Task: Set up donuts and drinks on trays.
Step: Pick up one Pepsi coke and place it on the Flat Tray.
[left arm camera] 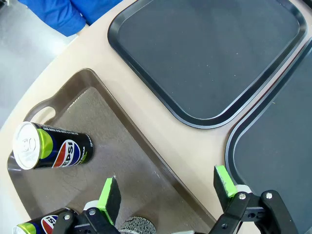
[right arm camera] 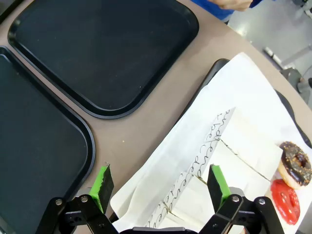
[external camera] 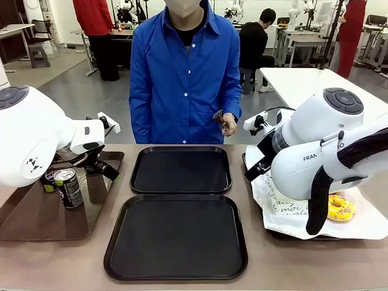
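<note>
Left hand (left arm camera: 165,184) hangs released, green pads wide apart and nothing between them, over the inner edge of the brown tray (external camera: 36,218). One Pepsi can (left arm camera: 51,146) stands upright on that tray, and a second can (left arm camera: 39,225) is close under the hand's left finger. Right hand (right arm camera: 160,176) is also released and empty, over the script-printed paper sleeves (right arm camera: 209,161) on the white paper (right arm camera: 234,97) lining the right-side tray. Dark donut (right arm camera: 295,163) and red donut (right arm camera: 285,201) lie side by side on the paper, and the yellow donut (external camera: 341,207) sits by the right arm. Far black tray (external camera: 180,170) and near black tray (external camera: 176,236) lie mid-tabletop (external camera: 273,267), both bare. A person in a blue shirt (external camera: 185,79) stands at the far side.
</note>
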`<state>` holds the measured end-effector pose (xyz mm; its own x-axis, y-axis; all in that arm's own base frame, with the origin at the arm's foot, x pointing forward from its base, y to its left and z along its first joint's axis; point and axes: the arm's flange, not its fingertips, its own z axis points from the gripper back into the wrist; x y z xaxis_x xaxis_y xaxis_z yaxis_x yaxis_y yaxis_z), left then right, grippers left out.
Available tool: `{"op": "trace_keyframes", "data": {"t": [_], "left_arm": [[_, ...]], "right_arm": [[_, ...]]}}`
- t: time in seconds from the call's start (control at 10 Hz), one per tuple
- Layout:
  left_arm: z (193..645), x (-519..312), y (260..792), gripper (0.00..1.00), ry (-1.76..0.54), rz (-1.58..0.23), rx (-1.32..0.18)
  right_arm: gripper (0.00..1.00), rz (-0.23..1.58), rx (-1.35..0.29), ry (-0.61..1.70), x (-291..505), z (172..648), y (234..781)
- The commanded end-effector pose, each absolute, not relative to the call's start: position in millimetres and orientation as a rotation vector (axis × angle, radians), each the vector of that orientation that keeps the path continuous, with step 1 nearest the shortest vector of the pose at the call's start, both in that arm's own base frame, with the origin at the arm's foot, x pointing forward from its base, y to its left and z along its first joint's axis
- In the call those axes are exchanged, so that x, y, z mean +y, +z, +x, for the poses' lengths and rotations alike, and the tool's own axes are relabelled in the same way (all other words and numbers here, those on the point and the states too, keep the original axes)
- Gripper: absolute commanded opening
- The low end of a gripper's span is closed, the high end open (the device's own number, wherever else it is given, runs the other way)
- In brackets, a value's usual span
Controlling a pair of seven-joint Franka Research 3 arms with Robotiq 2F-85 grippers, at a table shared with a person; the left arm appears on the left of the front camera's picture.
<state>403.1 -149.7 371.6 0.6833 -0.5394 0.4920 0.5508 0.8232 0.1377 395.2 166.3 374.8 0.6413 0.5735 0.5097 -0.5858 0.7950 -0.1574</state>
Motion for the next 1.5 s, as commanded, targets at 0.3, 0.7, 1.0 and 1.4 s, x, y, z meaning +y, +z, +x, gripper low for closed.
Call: {"op": "trace_keyframes", "data": {"t": [0.3,0.7,1.0,1.4], "left_arm": [[403.1,-149.7,371.5,1.00,-0.611,-0.022,-0.545],[353.9,-138.8,397.6,1.00,-0.632,0.048,-0.514],[280.5,-114.1,413.0,1.00,-0.627,0.052,-0.433],[214.4,-93.5,420.1,1.00,-0.617,-0.001,-0.405]], "right_arm": [[1.00,0.023,-0.573,0.661,166.4,395.2,374.7],[1.00,0.056,-0.544,0.686,161.2,364.4,383.8],[1.00,0.101,-0.481,0.701,129.1,272.6,404.9],[1.00,-0.037,-0.344,0.654,101.5,172.8,413.6]]}}
